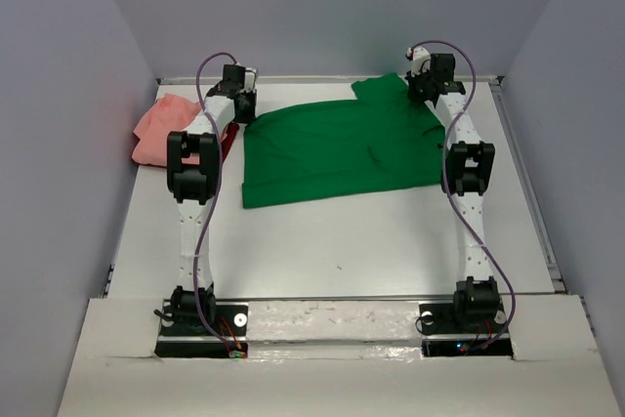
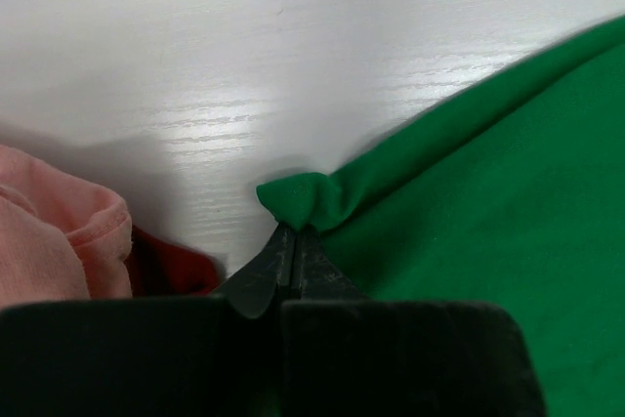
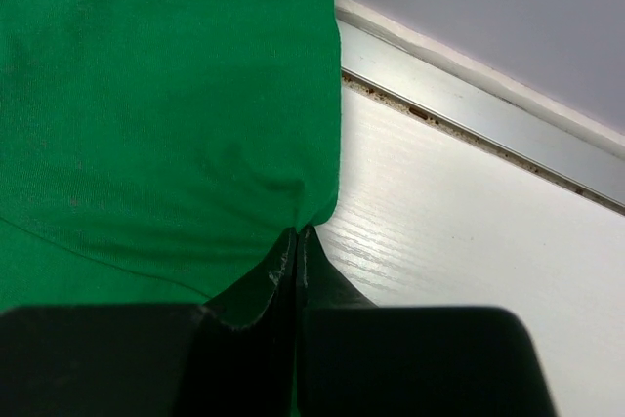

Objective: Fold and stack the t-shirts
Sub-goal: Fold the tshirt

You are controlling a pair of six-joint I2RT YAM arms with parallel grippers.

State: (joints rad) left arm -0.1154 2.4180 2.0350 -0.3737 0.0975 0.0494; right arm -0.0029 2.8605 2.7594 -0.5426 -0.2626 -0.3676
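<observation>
The green t-shirt lies spread on the surface, soft, light and limp (it will likely sag between grips), so its corners suit holding. At its far edge the left tool is clamped on one corner, the right tool on the other. Farther left, the salmon-pink t-shirt sits bunched.

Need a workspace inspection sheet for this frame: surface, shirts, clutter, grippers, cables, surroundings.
Surface: white wood-grain table.
Job's things: bright green cloth t-shirt spread out at the far middle; salmon-pink cloth shirt crumpled far left; dark red cloth under it.
Clutter: nothing seen.
Grippers: left gripper shut on the green shirt's bunched edge; right gripper shut on its edge near the far rail.
Cables: purple cables run along both arms.
Surroundings: grey walls on three sides.
</observation>
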